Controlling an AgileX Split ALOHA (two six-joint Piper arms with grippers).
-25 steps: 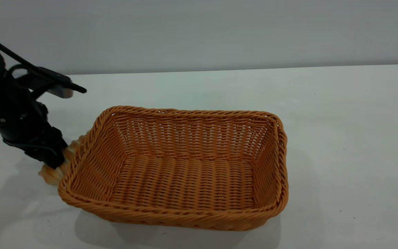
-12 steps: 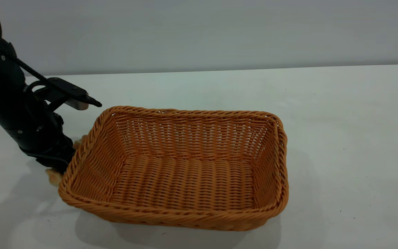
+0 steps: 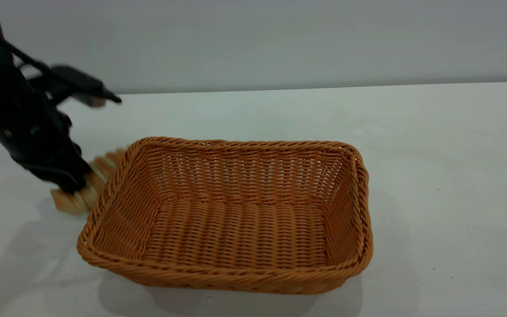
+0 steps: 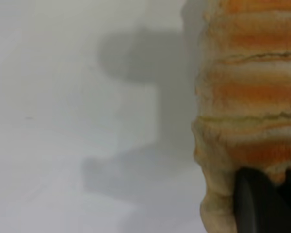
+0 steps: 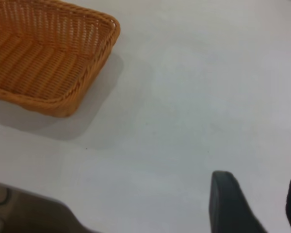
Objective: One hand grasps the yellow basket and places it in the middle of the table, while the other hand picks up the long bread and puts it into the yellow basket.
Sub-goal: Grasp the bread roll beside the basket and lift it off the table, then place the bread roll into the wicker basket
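The yellow basket [image 3: 236, 143] stands empty on the white table [image 3: 434, 154]; one of its corners shows in the right wrist view [image 5: 43, 58]. My left gripper [image 3: 66, 180] is shut on the long bread [image 3: 93, 178]. It holds the bread tilted, just outside the basket's left wall and a little above the table. In the left wrist view the ridged bread [image 4: 252, 97] fills one side, with my left gripper [image 4: 274, 196] clamped on its end. My right gripper [image 5: 259, 204] is open and empty over bare table, away from the basket and outside the exterior view.
The table's back edge meets a plain grey wall [image 3: 280, 44]. A dark edge of the rig [image 5: 29, 213] shows at a corner of the right wrist view.
My left gripper has risen and moved back with the bread, which now shows more above the basket's left rim. The basket has shifted slightly.
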